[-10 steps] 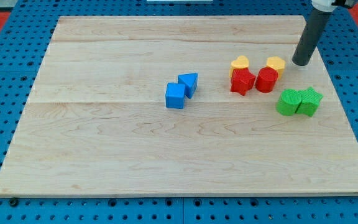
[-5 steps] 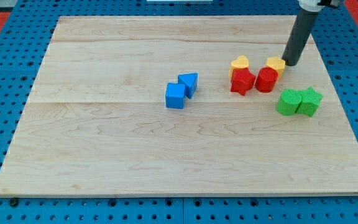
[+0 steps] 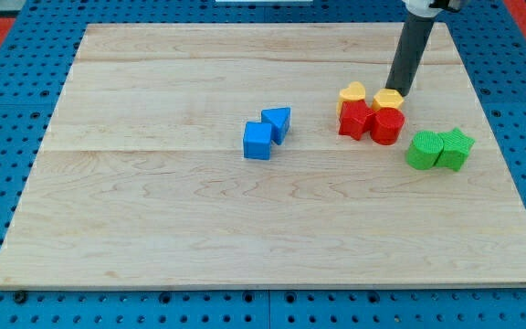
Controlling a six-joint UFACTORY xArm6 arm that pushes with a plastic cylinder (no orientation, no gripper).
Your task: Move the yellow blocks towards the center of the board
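Observation:
Two yellow blocks sit right of the board's middle. A yellow heart-like block (image 3: 352, 93) is on the left and a second yellow block (image 3: 388, 100) on the right. My tip (image 3: 400, 93) touches the right yellow block at its upper right side. A red star-like block (image 3: 355, 120) and a red cylinder (image 3: 388, 126) lie just below the yellow blocks, touching them.
A blue cube (image 3: 257, 142) and a blue triangular block (image 3: 278, 122) sit together near the board's centre. Two green blocks (image 3: 424, 151) (image 3: 455, 149) sit side by side near the view's right edge of the wooden board (image 3: 153, 210).
My tip moved to the view's left and reached the right yellow block, pushing it and the red cylinder slightly left. The other blocks have not moved.

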